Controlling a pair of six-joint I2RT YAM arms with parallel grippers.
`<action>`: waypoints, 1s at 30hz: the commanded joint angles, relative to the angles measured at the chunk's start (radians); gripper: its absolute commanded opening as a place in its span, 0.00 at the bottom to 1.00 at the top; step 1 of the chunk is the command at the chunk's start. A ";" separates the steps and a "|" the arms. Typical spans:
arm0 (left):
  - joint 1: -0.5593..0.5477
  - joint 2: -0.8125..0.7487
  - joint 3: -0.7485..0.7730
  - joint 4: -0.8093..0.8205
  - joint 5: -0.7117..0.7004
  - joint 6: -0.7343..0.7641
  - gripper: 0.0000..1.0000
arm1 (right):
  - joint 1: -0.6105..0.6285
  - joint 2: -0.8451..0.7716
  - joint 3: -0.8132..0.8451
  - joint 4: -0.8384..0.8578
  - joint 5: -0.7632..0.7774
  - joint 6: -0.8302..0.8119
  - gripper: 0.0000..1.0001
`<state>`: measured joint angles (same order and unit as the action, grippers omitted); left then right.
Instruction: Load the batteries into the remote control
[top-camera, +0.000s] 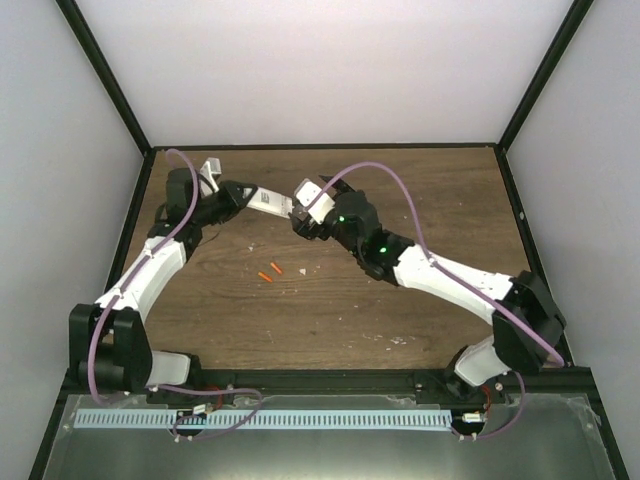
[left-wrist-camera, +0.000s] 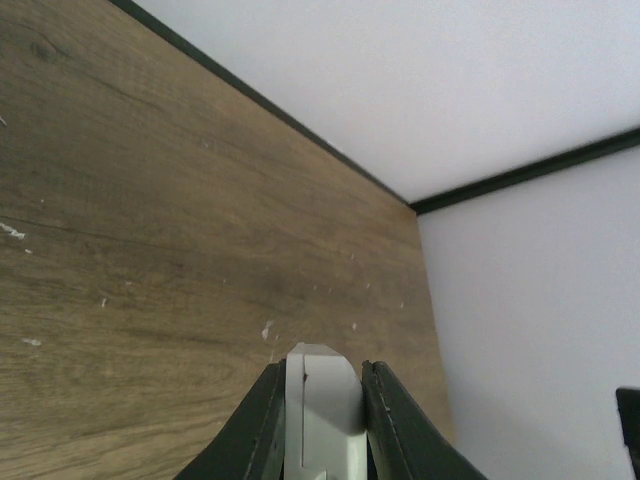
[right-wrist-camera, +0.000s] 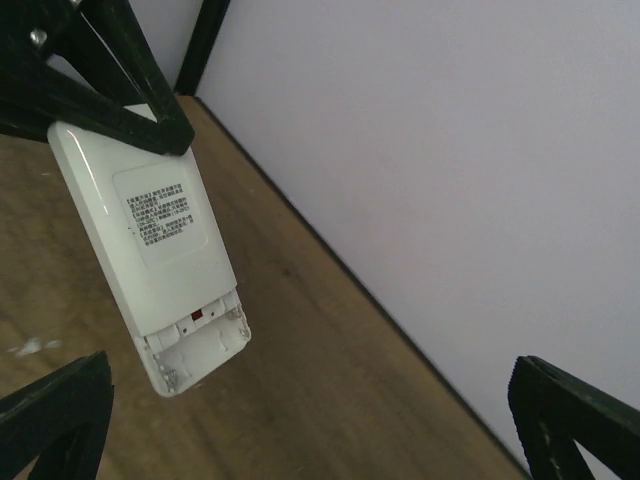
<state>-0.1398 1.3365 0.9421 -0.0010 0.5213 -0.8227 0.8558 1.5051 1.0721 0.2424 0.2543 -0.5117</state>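
Batteries (top-camera: 277, 268): two, loose; remote control (right-wrist-camera: 165, 250): one.

Table (top-camera: 330, 310): wood-grain top, mid-brown, matte, fills the encl. floor. Back wall (top-camera: 330, 70) behind table: plain white panel. L wall (top-camera: 50, 200) & R wall (top-camera: 600, 200) flank table, same white. Black frame bars (top-camera: 325, 146) run along table's far edge and up from both far corners. White crumbs (top-camera: 397, 340) scattered on table, toward near side. Sheet-metal plate (top-camera: 330, 455) just past table's near edge, w/ slotted white strip (top-camera: 270, 419) across it. Light even, diffuse; shadows soft.
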 joint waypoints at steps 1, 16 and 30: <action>0.019 0.028 -0.018 0.051 0.171 0.145 0.00 | -0.033 -0.066 -0.032 -0.213 -0.191 0.158 1.00; -0.011 0.120 0.045 0.052 0.465 0.272 0.00 | -0.054 -0.087 -0.150 -0.092 -0.400 -0.061 1.00; -0.103 0.126 0.053 0.041 0.428 0.294 0.00 | -0.067 0.009 -0.073 -0.095 -0.404 -0.063 0.95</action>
<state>-0.2379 1.4723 0.9653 0.0216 0.9508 -0.5446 0.7979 1.5024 0.9417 0.1497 -0.1387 -0.5713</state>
